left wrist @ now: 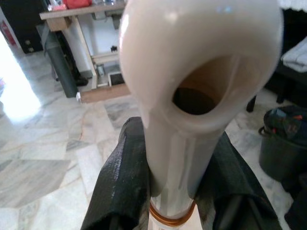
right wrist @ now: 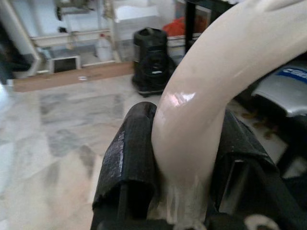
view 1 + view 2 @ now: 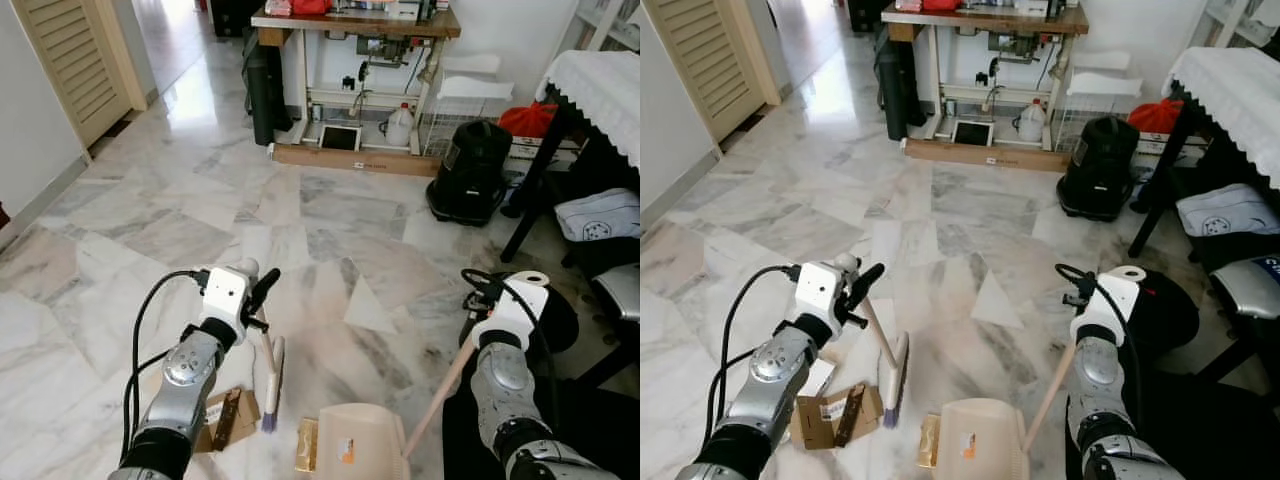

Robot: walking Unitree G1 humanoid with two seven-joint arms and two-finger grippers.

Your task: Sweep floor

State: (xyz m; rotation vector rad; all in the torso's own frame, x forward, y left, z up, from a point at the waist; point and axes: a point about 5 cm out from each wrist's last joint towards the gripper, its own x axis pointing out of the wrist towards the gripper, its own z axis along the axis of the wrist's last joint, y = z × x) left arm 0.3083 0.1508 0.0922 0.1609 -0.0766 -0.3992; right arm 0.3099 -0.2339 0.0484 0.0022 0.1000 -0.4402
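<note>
A: Where is the broom relative to the dustpan?

B: The broom (image 3: 271, 385) stands just to the robot's left of the dustpan (image 3: 362, 442), its bristles down on the marble floor (image 3: 200, 200) and its handle leaning up into the left gripper (image 3: 262, 293).

A: How does that gripper hold it?

B: Its two black fingers (image 1: 122, 187) are clamped on the cream handle, one on each side, just under the hollow hanging end.

A: And the dustpan?

B: It sits on the floor nearest the robot, mouth facing the broom. Its long handle (image 3: 440, 396) slants up and away to the right gripper (image 2: 184, 172), whose fingers (image 2: 129, 163) are closed around the curved cream grip.

A: Any litter near the dustpan?

B: A flattened brown cardboard box (image 3: 835, 415) lies beyond the broom, on the side away from the dustpan, and a small yellowish packet (image 3: 306, 444) lies touching or almost touching the dustpan's left edge.

A: What stands farther off?

B: Well beyond the dustpan, a sewing table (image 3: 350, 25) against the wall and a black vacuum cleaner to its right.
</note>
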